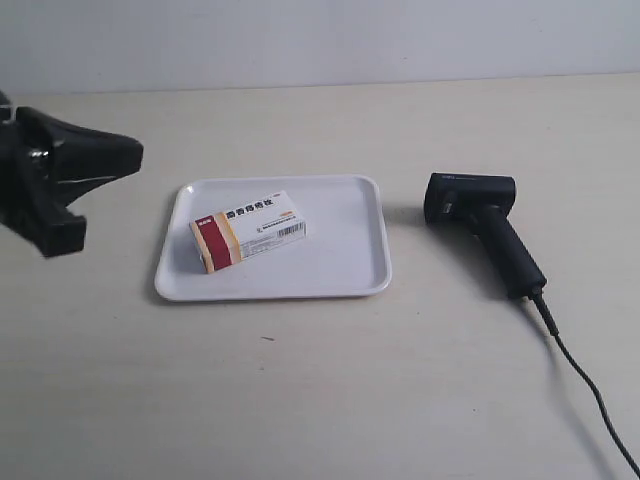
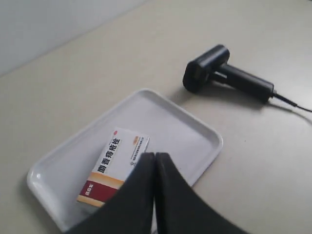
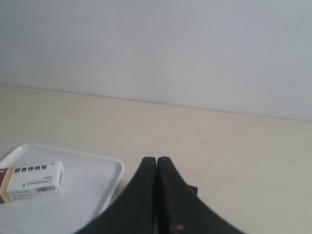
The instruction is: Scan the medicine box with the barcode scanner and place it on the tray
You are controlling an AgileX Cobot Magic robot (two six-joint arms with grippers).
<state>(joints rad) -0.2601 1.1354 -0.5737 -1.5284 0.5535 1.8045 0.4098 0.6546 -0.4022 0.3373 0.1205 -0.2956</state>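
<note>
The box lies flat in the tray, toward one side, with its barcode facing sideways. It is thin white card with a red and tan end. The tray is smooth white plastic with round corners and a low rim. The scanner lies just beside the tray on the pale surface, black and gun-shaped, with a thin cable. The left hand hangs high to the left of the tray, fingers pressed together. The right hand is pressed together too. Closed fingers could push the light box instead of gripping it, and the cable could snag.
</note>
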